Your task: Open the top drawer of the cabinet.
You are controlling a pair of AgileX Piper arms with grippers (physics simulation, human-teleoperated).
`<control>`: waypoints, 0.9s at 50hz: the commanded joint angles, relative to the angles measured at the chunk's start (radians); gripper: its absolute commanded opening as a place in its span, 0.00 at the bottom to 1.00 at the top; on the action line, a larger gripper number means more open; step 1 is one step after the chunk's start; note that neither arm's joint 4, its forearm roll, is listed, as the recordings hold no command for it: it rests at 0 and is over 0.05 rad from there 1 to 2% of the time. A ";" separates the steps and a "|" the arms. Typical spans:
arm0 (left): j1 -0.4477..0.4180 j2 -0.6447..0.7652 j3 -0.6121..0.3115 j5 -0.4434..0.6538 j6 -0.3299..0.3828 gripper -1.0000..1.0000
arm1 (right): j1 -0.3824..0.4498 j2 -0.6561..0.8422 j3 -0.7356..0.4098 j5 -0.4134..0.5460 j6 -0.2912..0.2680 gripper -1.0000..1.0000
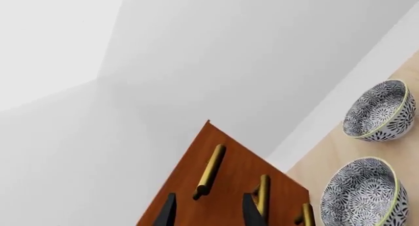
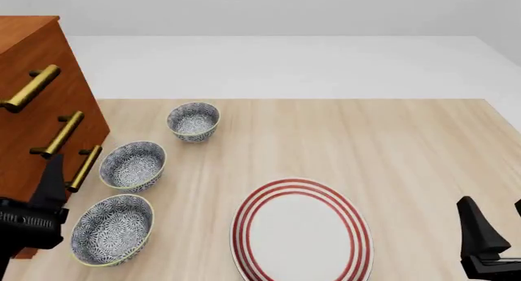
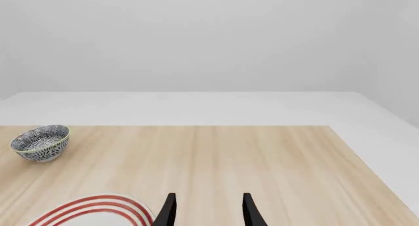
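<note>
The left pincer (image 1: 208, 209), jaws wide apart, faces the cabinet (image 2: 33, 110) front, clear of the top drawer (image 2: 36, 74). The right pincer (image 3: 208, 209) is likewise wide, above the desk (image 3: 262, 157).

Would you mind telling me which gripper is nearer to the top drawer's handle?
Left. The left gripper points at the cabinet front, just below the top drawer's handle. The right gripper sits across the table, to the right of the striped plate.

Even, bright, diffuse light fills all three views, with no clear source and no glare. Only faint soft shadows lie under the bowls (image 2: 134, 165) on the pale surface (image 2: 391, 147). Everything is sharp edge to edge, without blur or bending.
</note>
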 commanded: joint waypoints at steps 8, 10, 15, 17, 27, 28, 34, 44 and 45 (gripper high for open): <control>0.013 0.238 0.000 -0.249 0.112 1.00 | 0.000 0.000 0.000 0.000 0.000 1.00; 0.009 0.225 0.000 -0.238 0.123 1.00 | 0.000 0.000 0.000 0.000 0.000 1.00; 0.010 0.225 0.000 -0.238 0.163 1.00 | 0.000 0.000 0.000 0.000 0.000 1.00; 0.010 0.230 0.000 -0.242 0.172 1.00 | 0.000 0.000 0.000 0.000 0.000 1.00; 0.013 0.253 0.000 -0.253 0.210 1.00 | 0.000 0.000 0.000 0.000 0.000 1.00; 0.020 0.254 0.000 -0.251 0.205 1.00 | 0.000 0.000 0.000 0.000 0.000 1.00; 0.035 0.237 0.000 -0.236 0.208 1.00 | 0.000 0.000 0.000 0.000 0.000 1.00; 0.052 0.258 0.000 -0.246 0.225 1.00 | 0.000 0.000 0.000 0.000 0.000 1.00; 0.059 0.249 0.000 -0.241 0.218 1.00 | 0.000 0.000 0.000 0.000 0.000 1.00</control>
